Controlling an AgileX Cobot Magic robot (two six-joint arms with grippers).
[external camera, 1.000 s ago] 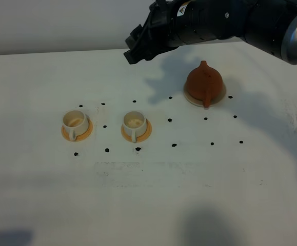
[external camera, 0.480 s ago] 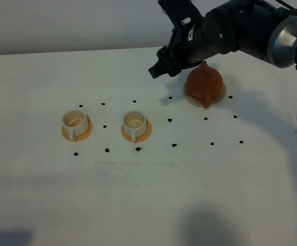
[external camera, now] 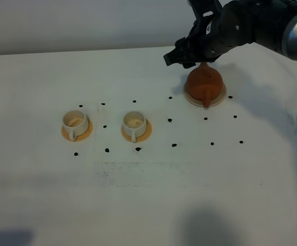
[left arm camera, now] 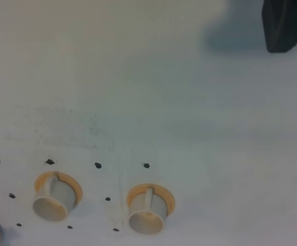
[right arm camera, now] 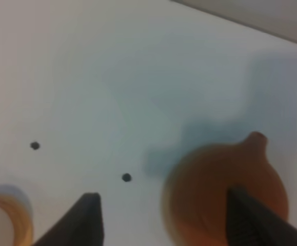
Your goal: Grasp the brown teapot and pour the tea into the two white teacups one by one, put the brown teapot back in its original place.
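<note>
The brown teapot [external camera: 204, 82] stands on its pale tan coaster [external camera: 220, 97] at the back right, handle toward the front. It also shows blurred in the right wrist view [right arm camera: 225, 195]. My right gripper [external camera: 179, 56] hovers open just behind and left of the teapot. In the right wrist view the gripper [right arm camera: 163, 225] has its fingers [right arm camera: 84, 220] spread wide, with the teapot near one of them. The two white teacups [external camera: 75, 122] [external camera: 134, 123] sit on orange saucers at the left and show pale insides. They also appear in the left wrist view [left arm camera: 56, 197] [left arm camera: 148, 210]. No dark tea shows.
Small black dots [external camera: 170, 120] mark the white table [external camera: 153, 195] around the cups and teapot. A dark part of the left gripper [left arm camera: 286, 25] shows in the left wrist view. The wall edge [external camera: 61, 51] runs along the table's back.
My right arm has swung to the right and lowered, from above the table's back middle to just behind the teapot. The teapot and cups have not moved.
</note>
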